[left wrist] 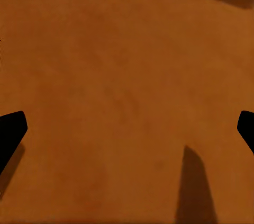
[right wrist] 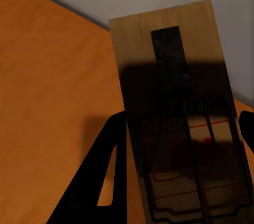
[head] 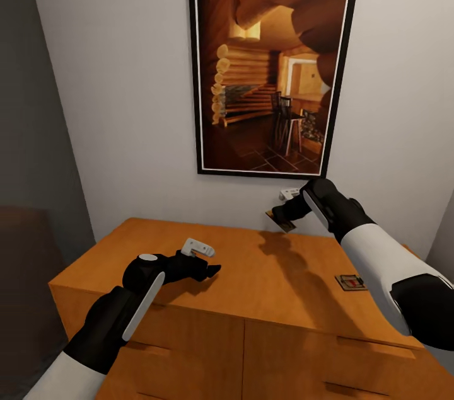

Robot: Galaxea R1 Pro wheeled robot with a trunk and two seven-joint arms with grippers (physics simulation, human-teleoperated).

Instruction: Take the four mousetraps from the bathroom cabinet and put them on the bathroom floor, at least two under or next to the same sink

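The cabinet (head: 252,286) is a low orange-brown chest against the white wall. One mousetrap (head: 350,282) lies flat on its top near the right end. A second mousetrap (head: 283,223) hangs tilted above the cabinet's back edge, with my right gripper (head: 285,211) shut on it. In the right wrist view this mousetrap (right wrist: 169,60) shows its wooden base and wire bar between the black fingers (right wrist: 111,150). My left gripper (head: 211,271) hovers over the left part of the cabinet top (left wrist: 127,75), open, its fingertips (left wrist: 10,134) wide apart with nothing between them.
A large framed picture (head: 271,60) of a log interior hangs on the wall above the cabinet. Drawer fronts with bar handles (head: 359,343) face me below the top. A dark gap (head: 31,230) lies left of the cabinet.
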